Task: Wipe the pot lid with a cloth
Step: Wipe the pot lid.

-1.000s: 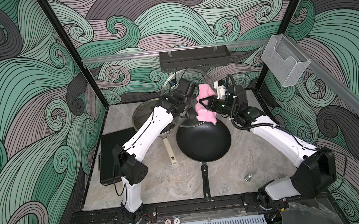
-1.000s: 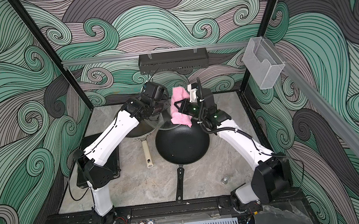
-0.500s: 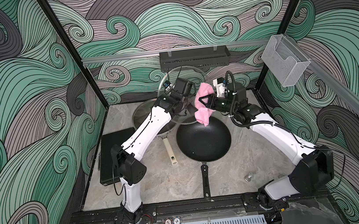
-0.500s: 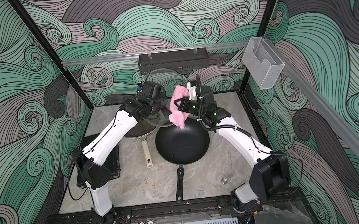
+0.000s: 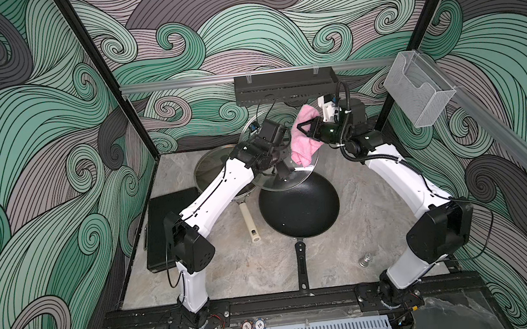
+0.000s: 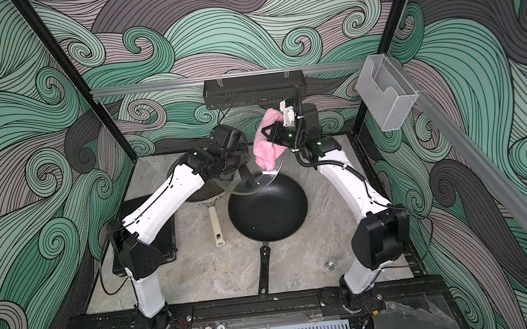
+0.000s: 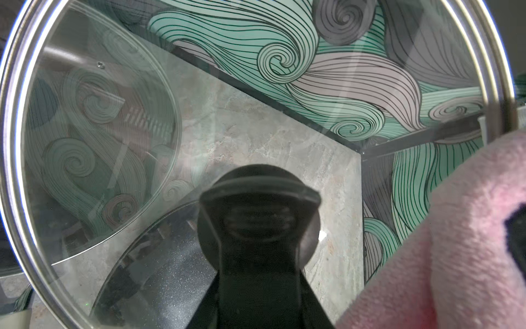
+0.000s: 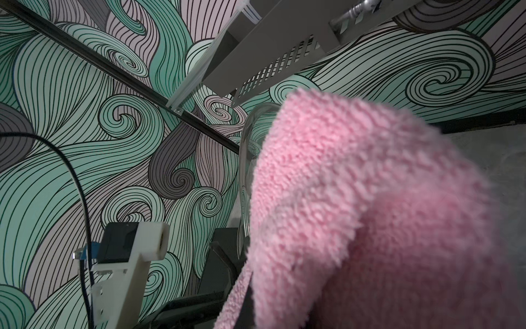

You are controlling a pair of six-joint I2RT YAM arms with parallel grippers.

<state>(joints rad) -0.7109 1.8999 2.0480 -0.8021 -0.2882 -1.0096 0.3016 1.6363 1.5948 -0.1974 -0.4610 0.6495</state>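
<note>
- Left wrist view: the pot lid [image 7: 227, 119] is a round pane of clear glass in a polished metal rim, with a black knob [image 7: 257, 205] at its centre.
- The left gripper [image 7: 257, 228] is clamped on this knob, its dark fingers reaching up around the knob's stem.
- Through the glass show the grey marbled table [image 7: 256, 136], a second glass lid [image 7: 99, 136] and the speckled black wok [image 7: 159, 284].
- The cloth [image 7: 455, 242], pale pink with a looped terry pile, covers the lid's edge on the knob side.
- In both top views the lid [image 5: 300, 176] [image 6: 258, 186] is held tilted in the air above the far rim of the wok [image 5: 299, 208] [image 6: 267, 212], between the two arms.
- The right gripper [image 5: 305, 130] [image 6: 268, 132] is closed on the cloth [image 5: 303, 140] [image 6: 266, 144], which bunches above the fingers and hangs below them in a fold against the lid's face near its rim.
- Right wrist view: the cloth [image 8: 370, 213] fills the lower right of the frame, with the lid's rim [image 8: 244, 171] seen edge-on just behind it.
- The second lid [image 5: 212, 171] rests on a pan at the back of the table [image 5: 360, 194], behind the left arm.
</note>
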